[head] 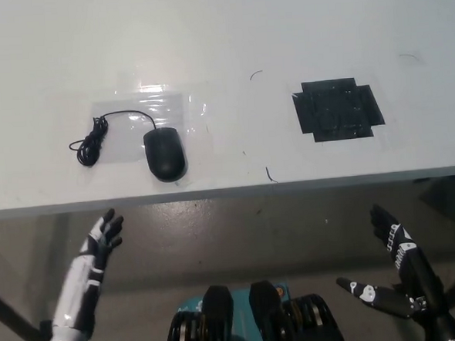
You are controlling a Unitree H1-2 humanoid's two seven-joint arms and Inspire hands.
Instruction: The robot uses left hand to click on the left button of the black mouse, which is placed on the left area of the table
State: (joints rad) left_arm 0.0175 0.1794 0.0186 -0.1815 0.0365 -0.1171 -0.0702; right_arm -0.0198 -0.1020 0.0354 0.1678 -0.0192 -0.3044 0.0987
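A: Where's the left hand [103,238]?
B: Below the table [219,32] edge, fingers spread, holding nothing. The black mouse [165,154] sits up and to its right, cable [94,140] coiled just left of it.
A: Right hand [392,241]?
B: Resting far right, open too.

You cannot separate the left button from the right on the glossy black computer mouse [165,154]: its top reads as one dark surface, with no seam or wheel resolved. Its thin black cable [94,140] ends in a small tangle too fine to trace strand by strand. The white table [219,39] runs out of the picture at the top, left and right edges. The robot's white left hand [104,234] has its forearm cut by the bottom edge. The black right hand [392,236] merges with the dark arm parts beside it, which the lower right corner crops.
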